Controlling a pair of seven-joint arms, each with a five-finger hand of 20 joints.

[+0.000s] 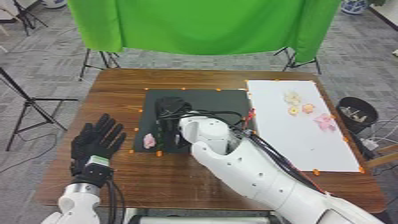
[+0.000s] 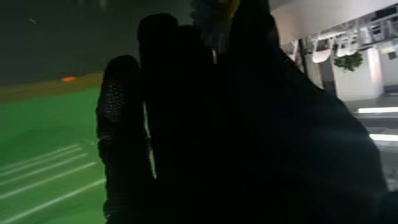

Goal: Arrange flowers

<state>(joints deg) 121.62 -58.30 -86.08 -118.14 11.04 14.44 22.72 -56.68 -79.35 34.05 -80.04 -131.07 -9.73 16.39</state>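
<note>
R robot hand (image 1: 172,107) hides pt blk mat (image 1: 231,97) | bin (image 1: 358,102) R of tbl (image 1: 142,175)

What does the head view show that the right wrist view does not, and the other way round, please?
Head view: the left black-gloved hand, the white rectangular sheet bearing pale yellow flowers, and a light-pink flower near the black rectangular sheet's lower left.

Right wrist view: a leafy green plant in the background.

Both: the right black-gloved hand and green cloth.
</note>
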